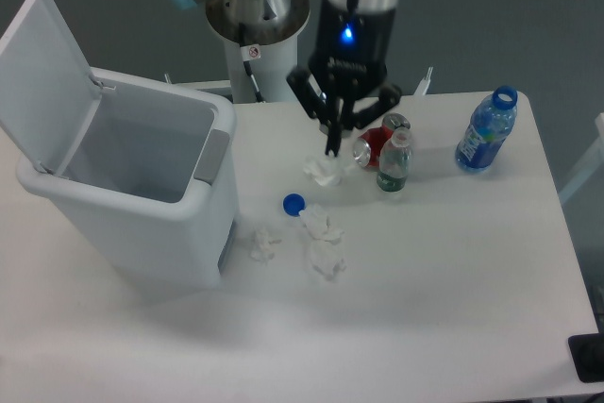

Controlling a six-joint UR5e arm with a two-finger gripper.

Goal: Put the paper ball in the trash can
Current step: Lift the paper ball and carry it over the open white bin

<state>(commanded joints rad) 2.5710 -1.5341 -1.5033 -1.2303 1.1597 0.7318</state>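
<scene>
Gripper (332, 150): fingers are drawn narrow and closed on a paper ball (324, 171), which hangs just under the tips, seemingly raised off the table (453, 271), near the middle of its back half.
Trash can (142, 186): set at the table's left edge, lid (42, 77) hinged up and back, mouth open; grey panel (211, 156) on the rim facing the gripper.
Step in hand (judged): carry phase; wad is to be moved left to above the bin mouth, then let go.
Doing it well: height is to be kept above the near rim and grey panel; release is best made well inside the opening, not at the rim, since light tissue may drift or cling to a finger.
Grip risk: hold looks to be on the wad's top only; a slow, smooth sweep is advised.
Other wads: three alike (322, 225) (327, 260) (262, 243) lie toward the table centre, beside a blue cap (293, 203).
Clutter: red can (372, 146), small bottle (394, 163), blue bottle (486, 132) at the back right, away from the path.
</scene>
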